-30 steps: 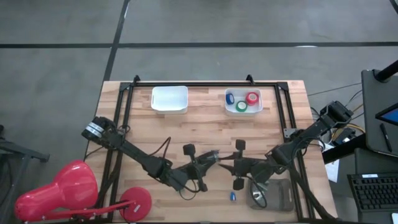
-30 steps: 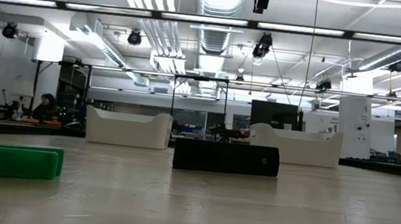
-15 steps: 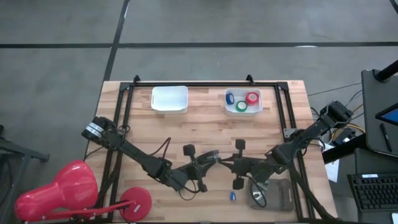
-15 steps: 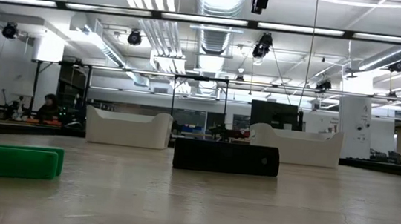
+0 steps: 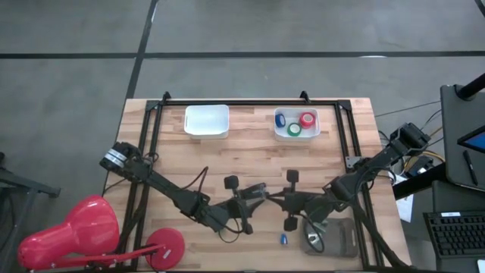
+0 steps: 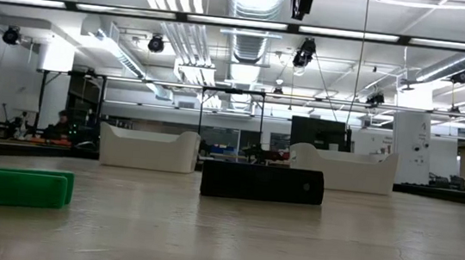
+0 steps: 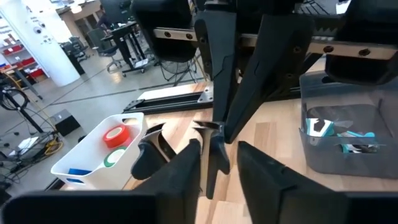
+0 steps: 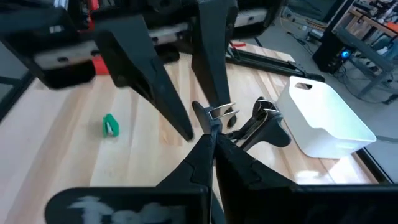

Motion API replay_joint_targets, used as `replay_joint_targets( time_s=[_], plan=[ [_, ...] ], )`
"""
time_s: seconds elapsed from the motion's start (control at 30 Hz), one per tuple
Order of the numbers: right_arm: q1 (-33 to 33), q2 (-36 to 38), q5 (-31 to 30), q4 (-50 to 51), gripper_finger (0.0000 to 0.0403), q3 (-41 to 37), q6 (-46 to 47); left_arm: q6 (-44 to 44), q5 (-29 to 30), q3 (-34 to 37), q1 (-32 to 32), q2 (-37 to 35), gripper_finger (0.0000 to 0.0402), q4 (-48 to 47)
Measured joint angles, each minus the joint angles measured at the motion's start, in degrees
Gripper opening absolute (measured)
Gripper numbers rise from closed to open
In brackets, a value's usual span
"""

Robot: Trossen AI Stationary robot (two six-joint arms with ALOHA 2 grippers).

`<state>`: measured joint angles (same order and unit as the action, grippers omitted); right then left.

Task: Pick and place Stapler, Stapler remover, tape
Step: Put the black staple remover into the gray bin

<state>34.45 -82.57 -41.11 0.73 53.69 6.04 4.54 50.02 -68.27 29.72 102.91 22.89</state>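
The right hand (image 8: 211, 140) has its fingers pressed together on the stapler remover (image 8: 249, 127), pinching it at the chrome-jawed end with the black wings sticking out to one side. It hangs in the air over the front middle of the surface (image 5: 227, 152), where the two arms meet. My left hand (image 7: 219, 149) faces it nose to nose, fingers spread to either side of the remover, and I can't make out either finger touching it. Both arms reach in low from their own sides, forearms stretched nearly flat toward each other and wrists level, so the two sets of fingers all but interlock. That closeness is my worry. If I pull either arm back at an angle, a left finger could catch one of the wings and twist the remover out of what looks like a narrow pinch, dropping it onto the wood. A straight retreat along the left arm's own line looks safest to me. The tape (image 5: 306, 119) is well away, with the rolls sitting in the white bin (image 5: 276, 133) at the far edge.
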Motion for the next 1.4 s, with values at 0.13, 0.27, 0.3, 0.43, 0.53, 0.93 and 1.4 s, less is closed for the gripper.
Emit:
replay_joint_targets(
  time_s=[0.13,0.27,0.3,0.43,0.53,0.93,1.4],
  plan=[
    [0.0,1.3,0.0,4.6,0.0008,0.0,2.8,1.0,0.0,0.0,0.1,0.0,0.014,0.0],
    [0.1,3.3,2.0,10.3,0.0008,0.1,7.3,1.3,0.1,0.0,0.1,0.0,0.0164,0.2],
    [0.1,4.0,3.6,12.0,0.0008,0.1,8.6,1.4,0.1,0.0,0.1,0.0,0.0167,0.2],
    [0.4,6.7,13.5,19.5,0.0008,0.1,14.7,1.5,0.1,0.0,0.1,0.0,0.0172,0.2],
    [1.3,8.5,22.0,24.0,0.0008,0.1,16.5,1.6,0.2,0.0,0.1,0.0,0.0172,0.2],
    [9.5,12.6,40.2,38.5,0.0008,2.9,33.8,1.0,0.2,0.0,0.1,0.0,0.017,0.2],
    [14.9,5.7,43.0,40.8,0.0008,0.6,49.9,-5.7,-13.9,0.0,-1.2,-0.1,0.017,-0.2]
  ],
)
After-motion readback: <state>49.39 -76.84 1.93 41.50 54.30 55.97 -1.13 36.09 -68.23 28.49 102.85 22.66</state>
